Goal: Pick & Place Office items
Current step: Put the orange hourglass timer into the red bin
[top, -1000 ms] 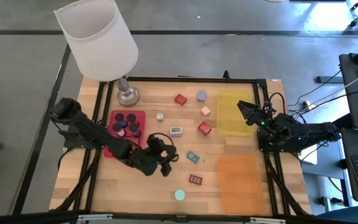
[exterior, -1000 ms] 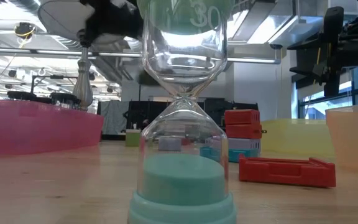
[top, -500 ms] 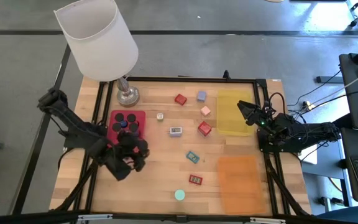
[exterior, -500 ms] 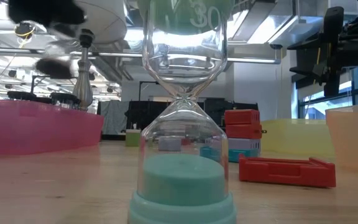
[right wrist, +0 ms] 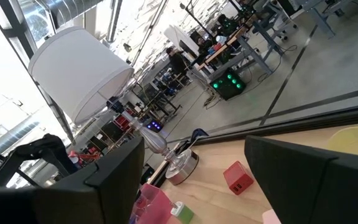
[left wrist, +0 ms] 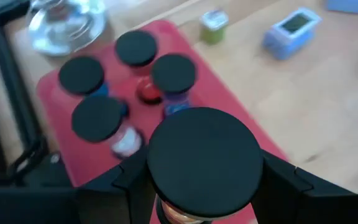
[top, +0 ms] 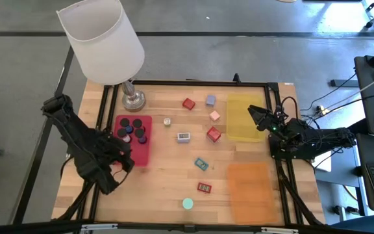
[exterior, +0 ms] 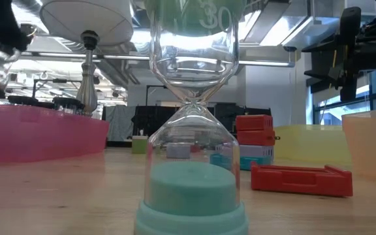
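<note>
Black-capped piece (left wrist: pixel 204 162): clamped between left gripper (left wrist: pixel 207 186) fingers, above red mat's (left wrist: pixel 61 140) near edge; four black caps (left wrist: pixel 135 48) lie beyond. Right gripper (right wrist: pixel 194 168): fingers spread wide, over table's right edge.

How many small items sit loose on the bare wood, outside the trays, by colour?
Red pieces: 3
Teal pieces: 2
Pink block: 1
Lavender block: 1
White-faced rectangle: 1
Green-and-white piece: 1
Total: 9
</note>
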Tool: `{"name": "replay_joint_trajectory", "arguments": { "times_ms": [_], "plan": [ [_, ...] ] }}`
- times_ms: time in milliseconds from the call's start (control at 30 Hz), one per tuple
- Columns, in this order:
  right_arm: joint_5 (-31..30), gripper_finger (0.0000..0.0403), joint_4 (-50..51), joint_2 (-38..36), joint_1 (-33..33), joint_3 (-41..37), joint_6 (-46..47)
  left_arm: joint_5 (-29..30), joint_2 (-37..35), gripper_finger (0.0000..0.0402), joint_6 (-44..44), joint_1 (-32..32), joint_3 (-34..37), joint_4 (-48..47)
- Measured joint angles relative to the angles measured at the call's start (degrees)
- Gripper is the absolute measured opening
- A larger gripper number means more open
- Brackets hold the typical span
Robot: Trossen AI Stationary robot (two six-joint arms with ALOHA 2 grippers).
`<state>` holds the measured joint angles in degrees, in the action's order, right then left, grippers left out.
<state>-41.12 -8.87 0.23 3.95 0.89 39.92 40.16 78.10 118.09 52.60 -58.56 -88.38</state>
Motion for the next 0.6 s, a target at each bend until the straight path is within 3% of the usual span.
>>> {"name": "replay_joint_trajectory", "arguments": {
  "times_ms": [233,600],
  "plan": [
    [0.0,0.0281,0.0,0.0,0.0,0.0,0.0,-4.0,2.8,0.0202,7.7,-0.6,6.5,2.2],
    [0.0,0.0281,0.0,0.0,0.0,0.0,0.0,-1.2,3.8,0.0202,10.2,-2.2,15.0,11.8]
  ]
}}
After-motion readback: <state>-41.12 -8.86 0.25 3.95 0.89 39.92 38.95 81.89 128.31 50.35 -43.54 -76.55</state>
